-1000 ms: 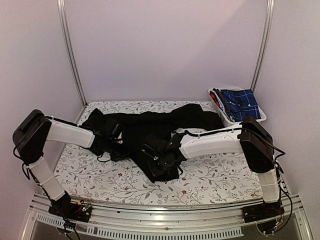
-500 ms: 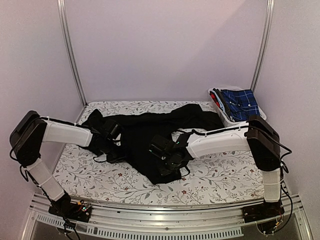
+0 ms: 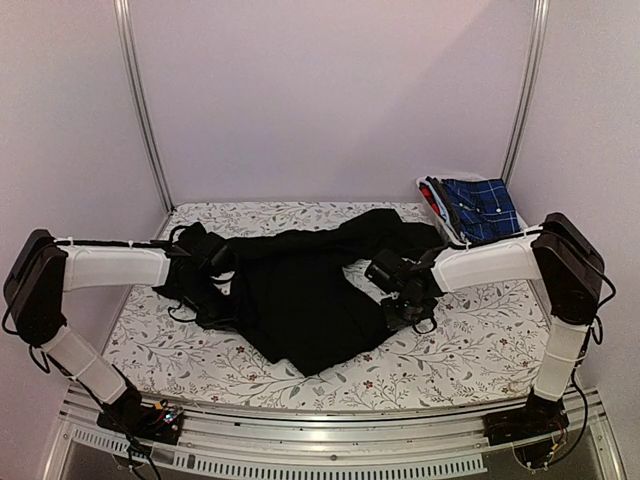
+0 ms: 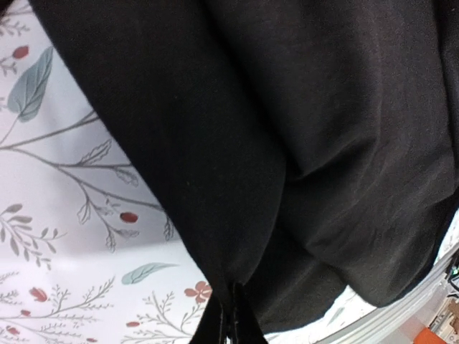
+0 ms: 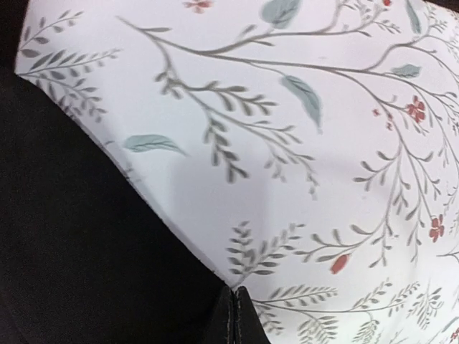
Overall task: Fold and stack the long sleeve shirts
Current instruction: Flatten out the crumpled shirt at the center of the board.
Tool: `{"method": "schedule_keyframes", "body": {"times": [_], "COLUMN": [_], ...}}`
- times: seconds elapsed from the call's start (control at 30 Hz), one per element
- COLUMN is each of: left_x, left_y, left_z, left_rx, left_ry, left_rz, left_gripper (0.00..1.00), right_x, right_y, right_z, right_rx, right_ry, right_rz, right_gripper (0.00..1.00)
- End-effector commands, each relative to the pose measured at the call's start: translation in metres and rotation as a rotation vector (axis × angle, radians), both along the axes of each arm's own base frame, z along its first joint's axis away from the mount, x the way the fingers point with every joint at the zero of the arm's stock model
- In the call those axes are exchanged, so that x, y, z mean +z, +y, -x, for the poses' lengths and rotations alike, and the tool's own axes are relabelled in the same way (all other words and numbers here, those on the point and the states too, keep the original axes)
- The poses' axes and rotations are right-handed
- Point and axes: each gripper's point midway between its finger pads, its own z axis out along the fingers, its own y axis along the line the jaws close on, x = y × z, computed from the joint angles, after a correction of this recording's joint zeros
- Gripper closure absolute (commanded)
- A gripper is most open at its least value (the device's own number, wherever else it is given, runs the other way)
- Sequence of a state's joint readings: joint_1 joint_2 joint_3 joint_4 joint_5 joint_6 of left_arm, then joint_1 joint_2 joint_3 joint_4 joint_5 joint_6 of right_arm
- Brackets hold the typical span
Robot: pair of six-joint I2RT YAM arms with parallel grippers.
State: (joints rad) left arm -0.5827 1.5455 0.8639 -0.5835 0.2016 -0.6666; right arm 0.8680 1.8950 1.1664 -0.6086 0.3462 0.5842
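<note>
The left gripper (image 3: 214,262) is shut tight and pinches the left side of the big black long sleeve shirt (image 3: 300,295). The shirt lies spread over the middle of the white table cover with little leaves and red flowers (image 3: 460,345). The right gripper (image 3: 402,288) is shut tight too and pinches the shirt's right edge. At the back right stands a white plastic basket (image 3: 424,186) holding a blue checked cloth (image 3: 482,208).
</note>
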Motion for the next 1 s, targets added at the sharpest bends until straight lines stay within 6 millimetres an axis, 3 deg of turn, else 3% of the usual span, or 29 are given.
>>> {"method": "schedule_keyframes", "body": {"times": [0.0, 0.27, 0.53, 0.6, 0.73, 0.8, 0.97], "left_x": [0.005, 0.007, 0.014, 0.019, 0.037, 0.052, 0.098], "left_y": [0.018, 0.032, 0.029, 0.025, 0.017, 0.012, -0.002], "left_z": [0.026, 0.051, 0.076, 0.075, 0.062, 0.048, -0.018], "left_rx": [-0.032, -0.077, -0.090, -0.087, -0.085, -0.087, -0.037], "left_ry": [0.091, 0.193, 0.260, 0.254, 0.199, 0.148, -0.066], "left_rz": [-0.045, -0.087, -0.016, 0.007, 0.038, 0.051, 0.095], "left_gripper": [1.00, 1.00, 1.00, 0.87, 0.69, 0.65, 0.62], "right_x": [0.008, 0.009, 0.014, 0.017, 0.026, 0.031, 0.052], "right_y": [-0.042, -0.085, -0.101, -0.101, -0.084, -0.074, -0.066], "right_z": [-0.003, 0.019, 0.047, 0.054, 0.067, 0.071, 0.064], "right_rx": [-0.057, -0.126, -0.173, -0.175, -0.136, -0.114, -0.115], "right_ry": [-0.028, -0.018, 0.017, 0.026, 0.031, 0.032, -0.009], "right_rz": [0.037, 0.047, -0.006, -0.032, -0.098, -0.133, -0.162], "right_gripper": [1.00, 1.00, 1.00, 1.00, 0.99, 0.91, 0.78]}}
